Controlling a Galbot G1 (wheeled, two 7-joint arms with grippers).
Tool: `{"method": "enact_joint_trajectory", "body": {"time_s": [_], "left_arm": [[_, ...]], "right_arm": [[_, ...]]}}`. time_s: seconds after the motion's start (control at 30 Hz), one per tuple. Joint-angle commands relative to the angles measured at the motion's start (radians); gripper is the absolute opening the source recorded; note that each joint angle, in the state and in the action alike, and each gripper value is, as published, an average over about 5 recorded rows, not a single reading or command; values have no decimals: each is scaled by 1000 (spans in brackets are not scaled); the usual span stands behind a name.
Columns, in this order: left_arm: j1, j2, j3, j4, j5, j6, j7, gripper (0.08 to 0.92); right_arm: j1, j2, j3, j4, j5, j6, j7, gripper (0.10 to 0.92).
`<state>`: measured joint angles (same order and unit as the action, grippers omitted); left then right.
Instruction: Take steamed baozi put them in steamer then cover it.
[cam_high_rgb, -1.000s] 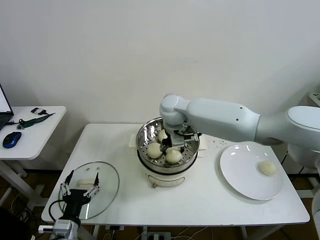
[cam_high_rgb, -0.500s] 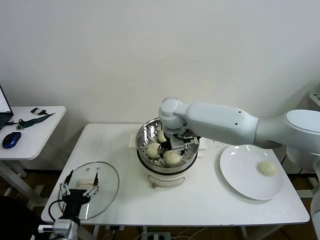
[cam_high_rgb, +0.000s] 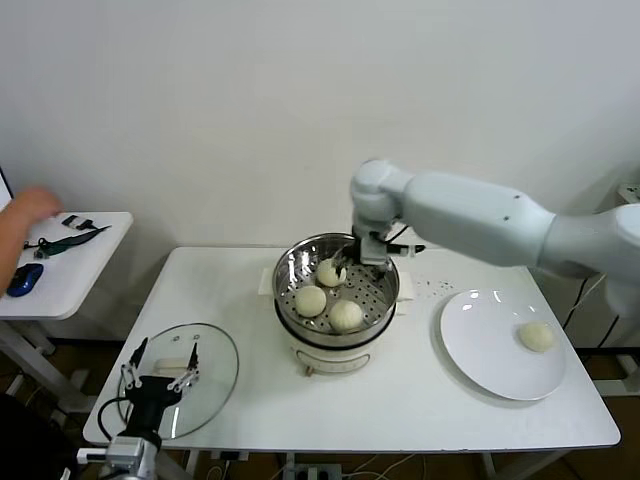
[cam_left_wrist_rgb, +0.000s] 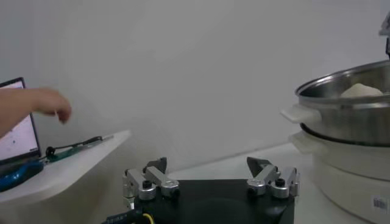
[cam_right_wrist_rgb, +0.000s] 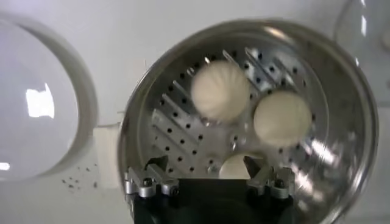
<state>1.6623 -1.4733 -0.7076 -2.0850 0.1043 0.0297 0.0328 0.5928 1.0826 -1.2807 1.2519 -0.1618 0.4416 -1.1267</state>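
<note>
Steamed baozi (cam_high_rgb: 331, 272) under open, empty right pincer (cam_high_rgb: 368, 252)

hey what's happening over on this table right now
The robot is loading baozi into the steamer. Three baozi sit in its basket, and the right gripper, open and empty, is at the steamer's far rim. One more baozi waits on the white plate. The left gripper hovers open over the glass lid on the table.
</note>
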Motion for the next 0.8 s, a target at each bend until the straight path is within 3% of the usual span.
{"method": "enact_joint_trajectory", "body": {"time_s": [0.03,0.13,0.27,0.5,0.8], "left_arm": [[-3,0,6,-10,3,3,1,823],[-2,0,10,-12,3,2,2,823],[2,1,12,-14,4,1,2,823],[11,1,9,-20,10,3,2,823],[29,-8,7,-30,27,6,-1,823]], "right_arm": [[134,-250,-112,33,356,-516,120,823],[78,-380,-71,66,435,-654,111,823],[-73,-524,43,46,419,-683,68,823],[-309,-652,215,-32,260,-594,11,823],[-634,-621,545,-232,70,-427,-20,823]]}}
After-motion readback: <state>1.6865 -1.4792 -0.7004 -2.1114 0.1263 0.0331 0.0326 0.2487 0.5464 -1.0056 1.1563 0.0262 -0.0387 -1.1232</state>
